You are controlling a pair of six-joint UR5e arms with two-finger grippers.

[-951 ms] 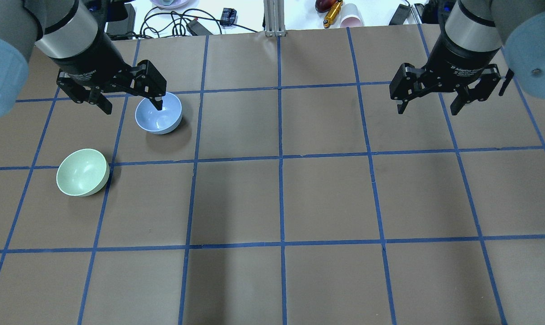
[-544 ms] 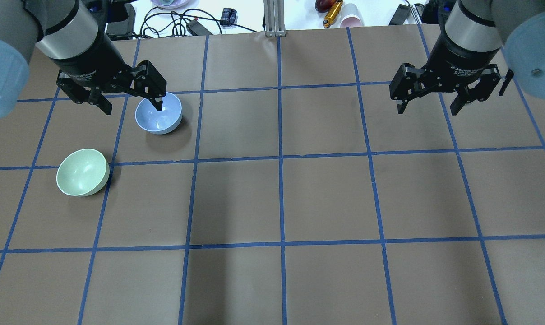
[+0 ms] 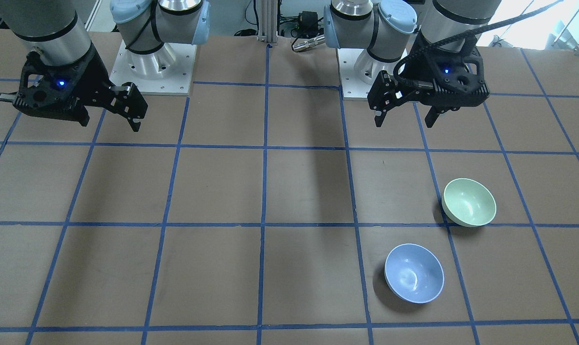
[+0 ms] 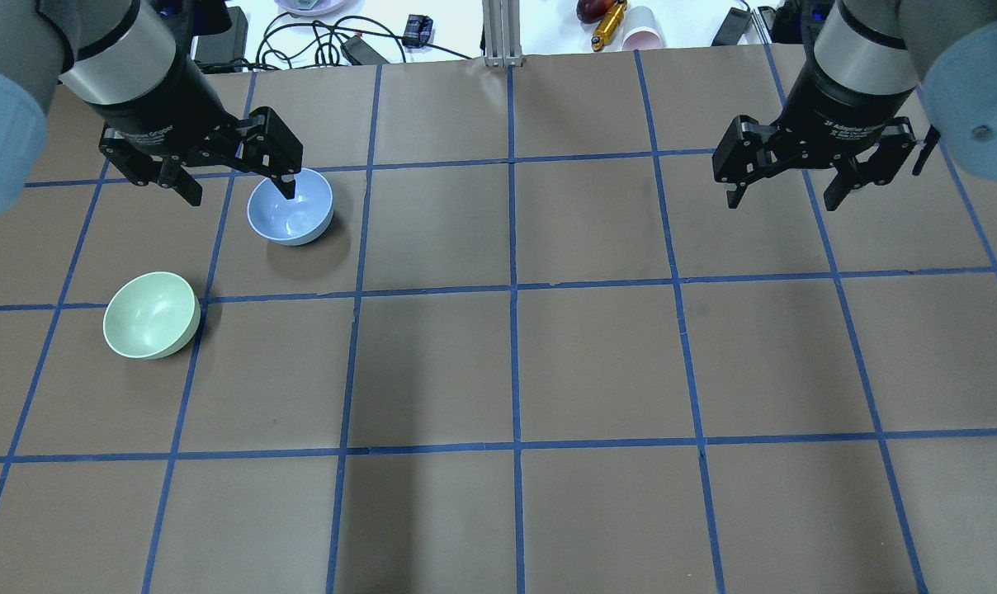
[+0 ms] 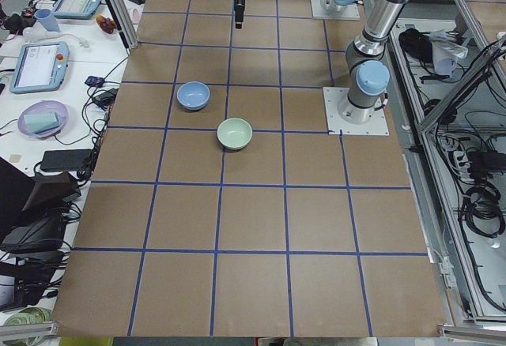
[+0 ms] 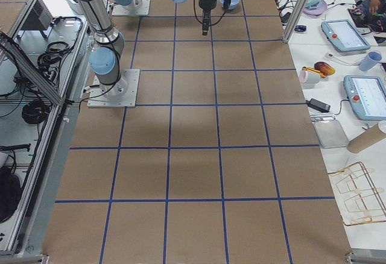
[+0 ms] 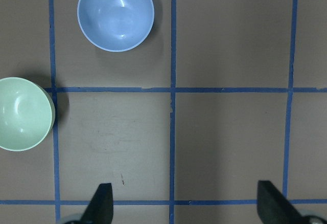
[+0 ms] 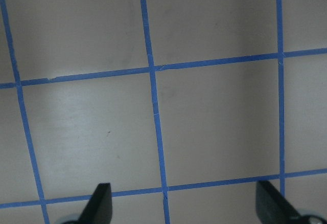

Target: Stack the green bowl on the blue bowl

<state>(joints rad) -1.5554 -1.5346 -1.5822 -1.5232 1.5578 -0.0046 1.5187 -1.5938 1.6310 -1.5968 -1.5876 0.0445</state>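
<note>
A: What lies around the blue bowl (image 4: 290, 207)?

B: It stands upright on the brown desk (image 4: 597, 363), inside one square of the blue tape lines (image 4: 512, 289). The green bowl (image 4: 151, 315) is near it, on the robot's side and further toward the robot's left. It is also upright and sits over a tape line. The two do not touch; a strip of desk and a tape line separate them.

A: Anything else close by?

B: Past the desk's edge on the far side of the blue bowl from the robot, black cables (image 4: 327, 51) trail about. Further along that edge, well apart from the bowl, lies a pink cup (image 4: 643, 31).

A: And the left tool (image 4: 241, 195)?

B: It hangs above the desk on the robot's side of the blue bowl, pointing down, fingers spread wide apart. From overhead one fingertip overlaps the bowl's rim, but the front and wrist views show it raised and apart from both bowls.

A: The arms?

B: The left arm (image 4: 119, 49) comes in from the robot's left, wrist turned downward. The right arm (image 4: 857, 49) is posed alike, well apart from the blue bowl on the robot's right. The right tool (image 4: 783, 202) is likewise spread wide above the desk.
</note>
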